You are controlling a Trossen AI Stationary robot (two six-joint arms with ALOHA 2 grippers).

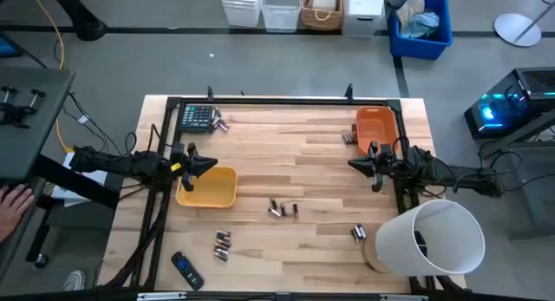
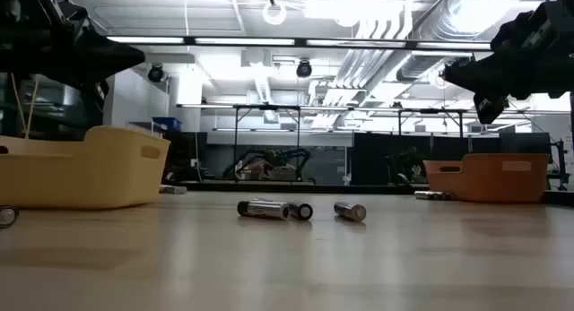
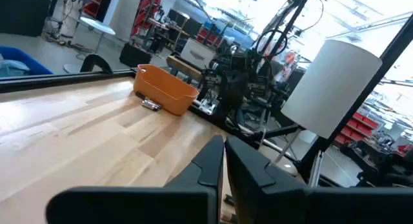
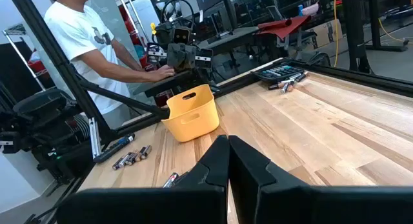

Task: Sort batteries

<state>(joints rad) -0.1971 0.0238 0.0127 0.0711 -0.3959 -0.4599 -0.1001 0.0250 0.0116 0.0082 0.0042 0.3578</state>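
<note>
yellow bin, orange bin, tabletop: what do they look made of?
Yellow bin: likely molded plastic, matte, with rounded corners and a handle slot.
Orange bin: looks the same, smooth and uniform in colour.
Tabletop: wood, butcher-block style, with visible joined strips and grain under a light sheen.

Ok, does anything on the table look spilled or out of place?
Yes: batteries lie loose in small clusters on the table, mid-table, near the remote and beside the white cylinder, outside the yellow bin and orange bin.

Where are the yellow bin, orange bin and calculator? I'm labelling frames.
Yellow plastic bin (image 1: 211,190): high view, inside floor.
Orange plastic bin (image 1: 375,123): high view, inside floor.
Dark keyed calculator (image 1: 196,117): high view, keypad.
</note>
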